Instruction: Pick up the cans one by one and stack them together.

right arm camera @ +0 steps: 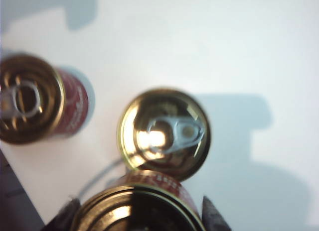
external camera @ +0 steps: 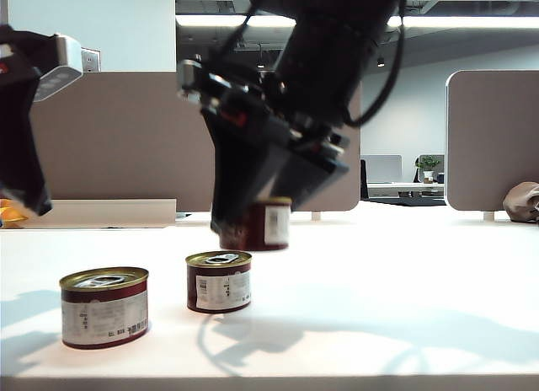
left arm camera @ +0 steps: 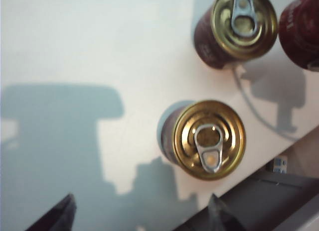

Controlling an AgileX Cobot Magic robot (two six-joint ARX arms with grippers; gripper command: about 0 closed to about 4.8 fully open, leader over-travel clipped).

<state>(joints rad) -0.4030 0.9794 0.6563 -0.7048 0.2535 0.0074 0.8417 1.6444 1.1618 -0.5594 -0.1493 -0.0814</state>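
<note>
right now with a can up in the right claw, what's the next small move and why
Probably carry the held can a little to the left until it sits squarely over the middle can, then lower it. The right claw grips it clear of the table, above and to the right of that can, not yet centred. The left claw hangs open near the left can, holding nothing.
</note>
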